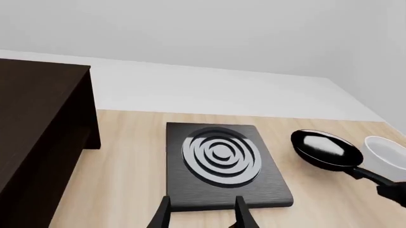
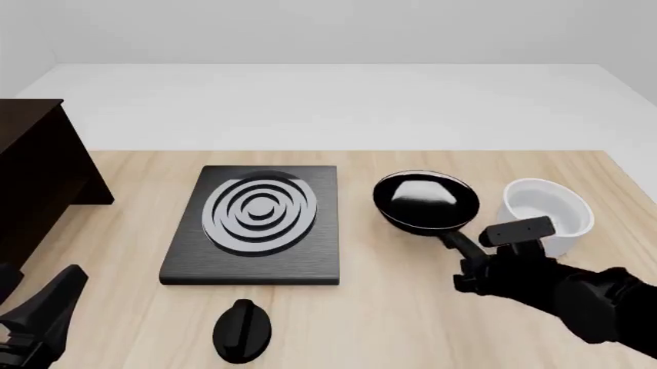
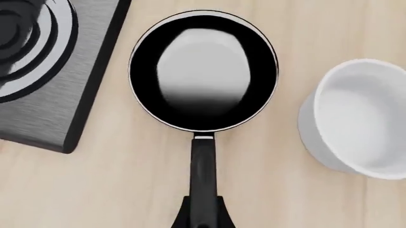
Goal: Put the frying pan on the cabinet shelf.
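Left wrist view: the left gripper (image 1: pixel 201 211) hangs with jaws apart and empty above the near edge of the stove plate (image 1: pixel 222 164). The cabinet shelf (image 1: pixel 38 123) stands well apart from the frying pan (image 1: pixel 325 149), which rests on the table (image 1: pixel 127 161) just beside the white bowl (image 1: pixel 387 154).

Front view: the right gripper (image 2: pixel 482 265) sits at the pan's handle; the pan is not yet lifted, so carry and placement remain. The route to the cabinet crosses the stove plate.

Right wrist view: both fingers flank the handle (image 3: pixel 204 175), apparently closed on it. Open table lies around; the bowl crowds one side.
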Robot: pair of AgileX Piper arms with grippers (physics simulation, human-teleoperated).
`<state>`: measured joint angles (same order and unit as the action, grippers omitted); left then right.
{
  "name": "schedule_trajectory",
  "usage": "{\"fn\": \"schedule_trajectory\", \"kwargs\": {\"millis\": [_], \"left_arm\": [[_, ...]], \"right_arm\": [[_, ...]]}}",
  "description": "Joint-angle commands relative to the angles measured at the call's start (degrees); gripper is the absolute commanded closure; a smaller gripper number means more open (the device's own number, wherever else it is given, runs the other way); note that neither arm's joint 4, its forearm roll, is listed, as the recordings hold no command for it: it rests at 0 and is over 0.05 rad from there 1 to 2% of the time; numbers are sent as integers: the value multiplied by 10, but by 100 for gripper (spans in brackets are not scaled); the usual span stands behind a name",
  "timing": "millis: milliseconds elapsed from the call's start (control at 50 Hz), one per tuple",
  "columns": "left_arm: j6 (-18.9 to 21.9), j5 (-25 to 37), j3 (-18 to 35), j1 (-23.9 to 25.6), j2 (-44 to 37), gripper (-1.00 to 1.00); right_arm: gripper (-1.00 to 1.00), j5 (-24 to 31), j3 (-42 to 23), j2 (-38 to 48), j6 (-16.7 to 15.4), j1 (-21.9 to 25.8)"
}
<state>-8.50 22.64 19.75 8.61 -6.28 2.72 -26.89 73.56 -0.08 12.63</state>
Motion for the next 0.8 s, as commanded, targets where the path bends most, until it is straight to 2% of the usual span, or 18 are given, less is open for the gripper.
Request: {"fn": "schedule_trajectory", "kwargs": {"millis": [20,120,160,220,380,620,660,700,780,800], "left_arm": [[0,-3,-2,1,0,-100],[-1,0,0,2,0,-100],[-1,-1,-1,2,1,-100],[-1,0,0,1,1,-100],[-2,2,3,2,0,-100],[-5,15,26,7,-2,-100],[-14,17,30,10,-3,-100],[-44,21,39,13,-4,-100],[-55,26,57,14,-11,-100],[-68,28,64,15,-11,-100]], "right_arm": [[100,24,-42,-63,-25,-5],[100,26,-52,-80,-29,-4],[100,26,-55,-85,-42,-4],[100,30,-65,-88,-36,-4],[100,60,-104,-113,-50,3],[100,99,-175,-110,-47,51],[100,104,-189,-109,-49,64],[100,112,-207,-105,-43,79],[100,123,-236,-95,-39,97],[100,127,-248,-91,-39,103]]}}
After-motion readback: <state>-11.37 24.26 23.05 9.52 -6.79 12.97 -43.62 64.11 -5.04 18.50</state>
